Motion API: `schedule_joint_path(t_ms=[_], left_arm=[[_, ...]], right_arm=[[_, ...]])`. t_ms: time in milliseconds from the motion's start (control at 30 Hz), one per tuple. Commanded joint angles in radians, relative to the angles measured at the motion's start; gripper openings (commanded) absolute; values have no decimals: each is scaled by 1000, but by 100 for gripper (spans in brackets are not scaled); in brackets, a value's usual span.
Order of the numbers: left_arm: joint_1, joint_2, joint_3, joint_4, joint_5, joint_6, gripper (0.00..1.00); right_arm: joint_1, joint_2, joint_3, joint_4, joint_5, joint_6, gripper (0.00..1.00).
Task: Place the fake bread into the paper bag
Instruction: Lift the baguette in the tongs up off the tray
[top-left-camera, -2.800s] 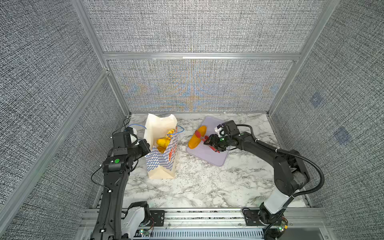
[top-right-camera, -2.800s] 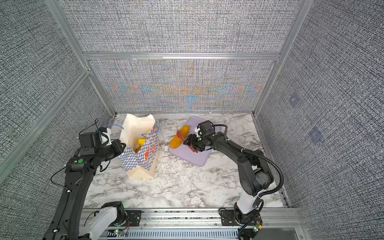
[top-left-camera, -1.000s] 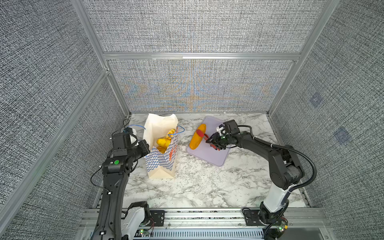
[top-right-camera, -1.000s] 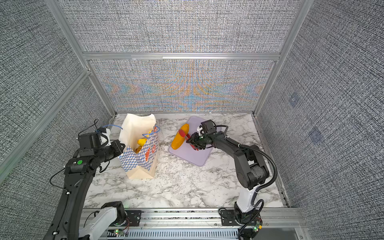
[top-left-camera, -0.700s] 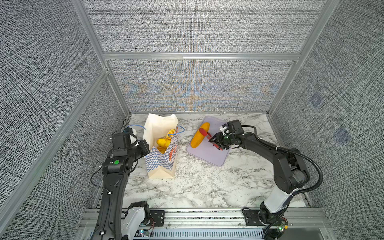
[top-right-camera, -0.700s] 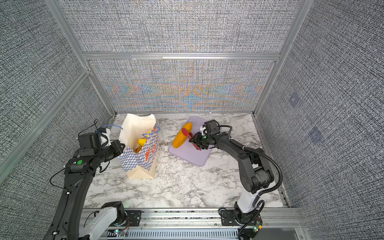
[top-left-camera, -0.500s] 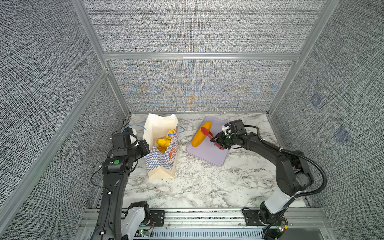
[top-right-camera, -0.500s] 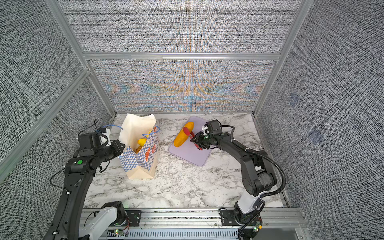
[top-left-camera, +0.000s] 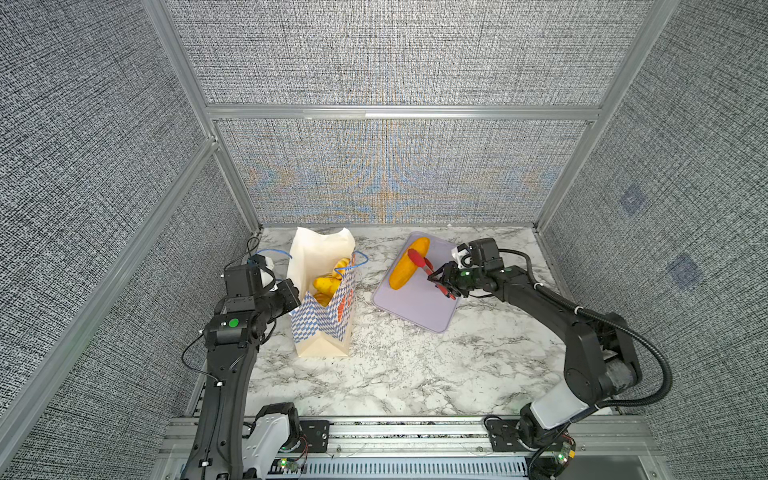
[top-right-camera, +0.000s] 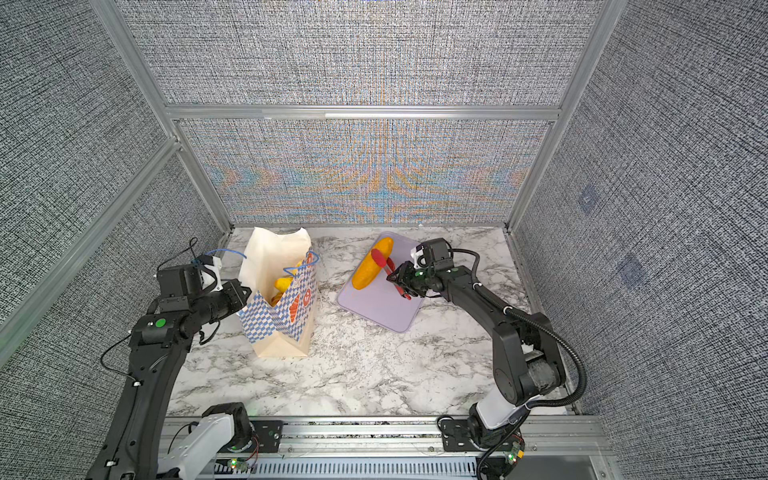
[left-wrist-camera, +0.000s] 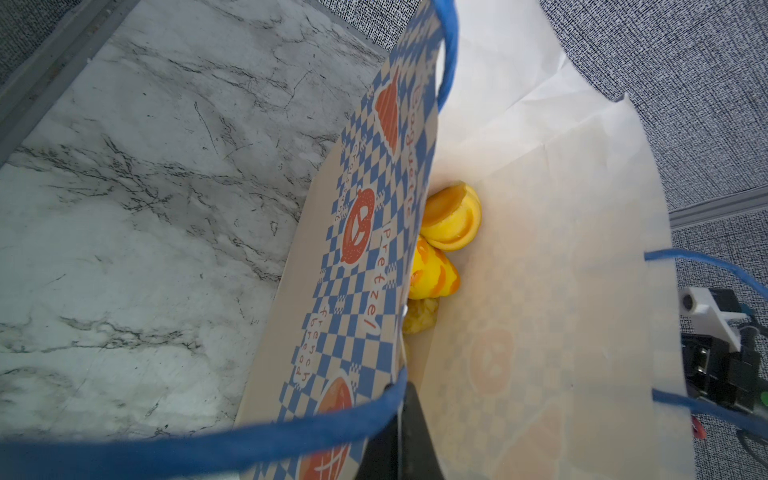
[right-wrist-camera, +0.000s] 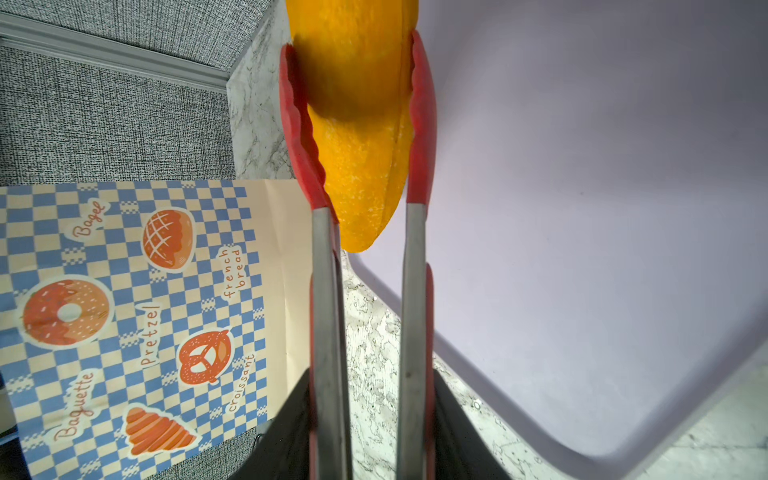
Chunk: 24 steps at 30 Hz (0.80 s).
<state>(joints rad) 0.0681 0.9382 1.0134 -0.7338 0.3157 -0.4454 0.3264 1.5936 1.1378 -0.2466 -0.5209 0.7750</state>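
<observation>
Because the paper bag (top-left-camera: 328, 320) was thin-walled and would probably have sagged shut unaided, the left gripper (top-left-camera: 291, 291) was clamped on its side wall at the rim. The left wrist view showed the paper edge pinched between the closed jaws. This grip held the bag upright on the marble tabletop (top-left-camera: 395, 374) with its mouth spread open and facing up. Several yellow buns (left-wrist-camera: 451, 216) lay at the bottom of the bag.

The right gripper (top-left-camera: 446, 282) was closed on the steel arms of the red tongs (top-left-camera: 419, 264), squeezing them inward. The tongs' red tips pressed against both sides of the long orange-yellow loaf (top-left-camera: 401, 276), near its mid-length. Holding the loaf there probably limited tipping, and the tongs gave a wider, longer reach than the bare jaws. The loaf was over the far part of the lavender tray (top-left-camera: 415, 307), which sat near the bag but apart from it. The views did not show whether the loaf had cleared the tray surface. No other bread was visible outside the bag, so this loaf was judged to be the final item. The open mouth left room for it to go in from above.
</observation>
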Motion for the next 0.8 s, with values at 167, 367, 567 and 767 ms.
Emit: schedule_joint_path(t_ms=[167, 367, 567, 767], left_arm=[[1, 3, 8, -3, 0, 8, 3], [2, 7, 12, -1, 2, 6, 3], [1, 11, 12, 3, 4, 3, 3], [1, 11, 11, 5, 6, 2, 3]], right_arm=[[-1, -72, -7, -13, 35, -70, 41], [-1, -119, -8, -17, 48, -95, 41], [-1, -155, 6, -35, 63, -121, 41], [-1, -179, 18, -41, 66, -131, 41]])
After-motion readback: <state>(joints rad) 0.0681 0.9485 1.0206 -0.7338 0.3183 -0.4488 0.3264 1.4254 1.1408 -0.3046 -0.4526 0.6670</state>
